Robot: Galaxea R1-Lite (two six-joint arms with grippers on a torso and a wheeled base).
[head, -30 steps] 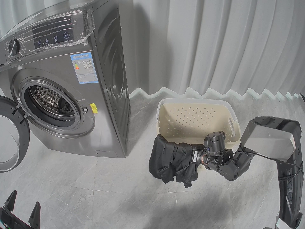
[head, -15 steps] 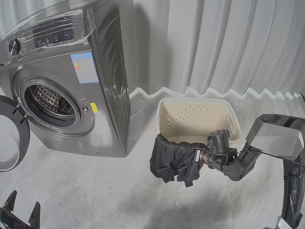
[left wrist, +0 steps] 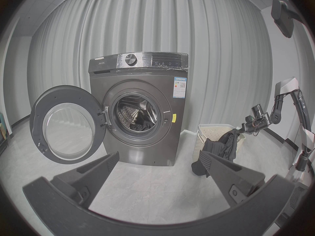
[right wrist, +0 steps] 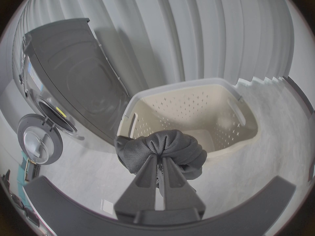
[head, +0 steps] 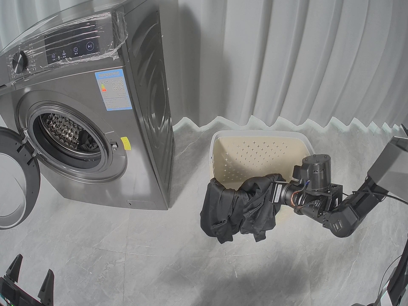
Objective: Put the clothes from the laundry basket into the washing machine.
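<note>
Fingers [right wrist: 146, 177] of the right claw [right wrist: 159, 156] pinch tight on a bunched fold of a black garment [head: 238, 209], above the middle of the laundry basket's near rim. The rest of the garment hangs over that rim and down the outside wall; whether its hem touches the floor [head: 127, 243] cannot be told. The basket stands near the washing machine [head: 140, 86], to its right. The machine's round door [head: 12, 183] stands open, and dark cloth [head: 87, 143] lies in the drum. The left claw [left wrist: 157, 154] sits low, well apart from the basket, fingers spread wide.
</note>
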